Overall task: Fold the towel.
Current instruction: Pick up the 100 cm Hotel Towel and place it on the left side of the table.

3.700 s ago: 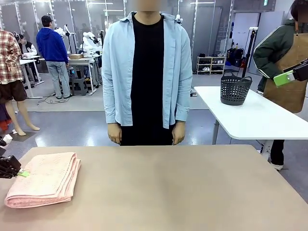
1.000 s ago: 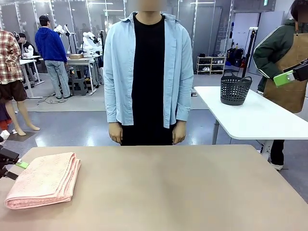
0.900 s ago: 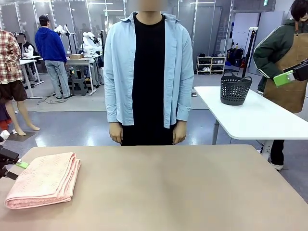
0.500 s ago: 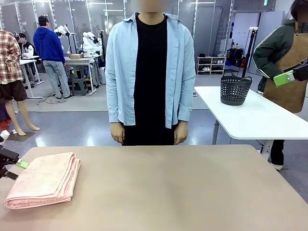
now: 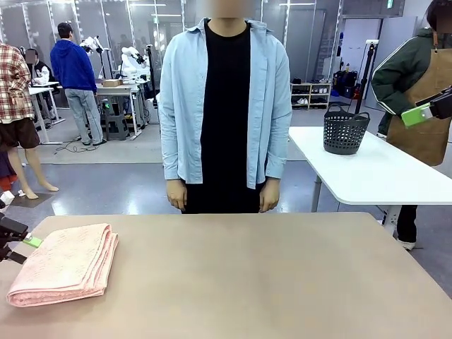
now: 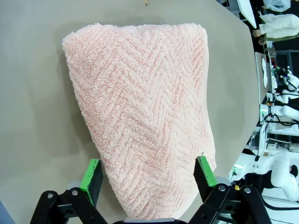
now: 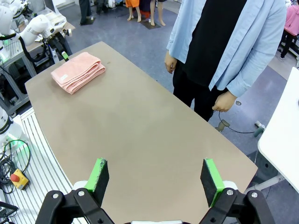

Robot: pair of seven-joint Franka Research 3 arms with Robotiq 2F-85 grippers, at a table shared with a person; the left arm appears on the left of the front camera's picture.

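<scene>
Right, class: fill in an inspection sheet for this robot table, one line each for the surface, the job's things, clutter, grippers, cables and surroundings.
Surface: tan table, flat, no stains seen.
Job's things: pink towel lies folded in a thick stack near the robot's left corner.
Clutter: nothing seen on the table.
Grippers: left gripper open, fingers either side of the towel's near end, above it; right gripper open, raised high over the table.
Cables: nothing seen on the table; a cable on the floor by the person's feet.
Surroundings: person stands at the far edge, hands down; dark basket on a neighbouring white table.
</scene>
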